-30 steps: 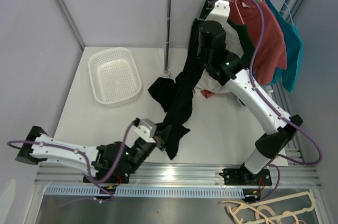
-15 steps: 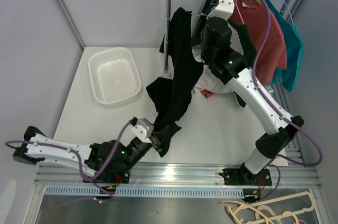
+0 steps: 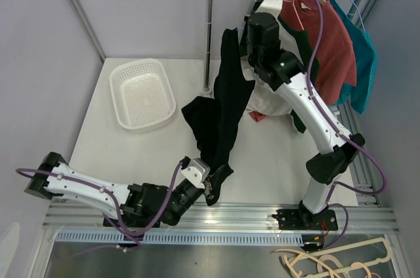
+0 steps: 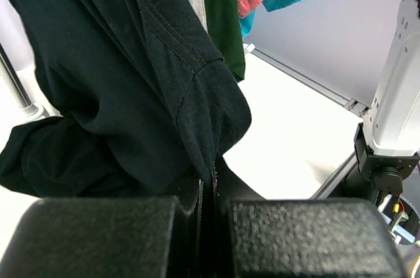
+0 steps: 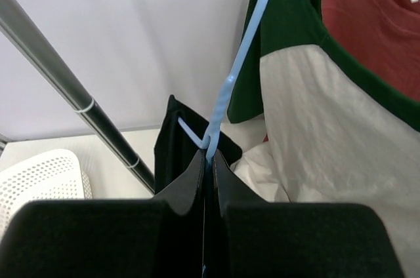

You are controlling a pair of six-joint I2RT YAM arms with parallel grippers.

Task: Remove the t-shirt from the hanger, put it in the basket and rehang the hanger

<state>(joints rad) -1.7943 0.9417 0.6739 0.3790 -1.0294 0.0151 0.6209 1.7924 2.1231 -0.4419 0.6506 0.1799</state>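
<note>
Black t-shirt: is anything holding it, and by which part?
The left gripper pinches the black t-shirt at a sleeve edge; the right gripper clamps the blue hanger below its hook.

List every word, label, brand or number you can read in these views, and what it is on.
None: no text can be read in any view.
The black t-shirt, blue hanger, red shirt, teal shirt and basket show no readable print, label or number.
</note>
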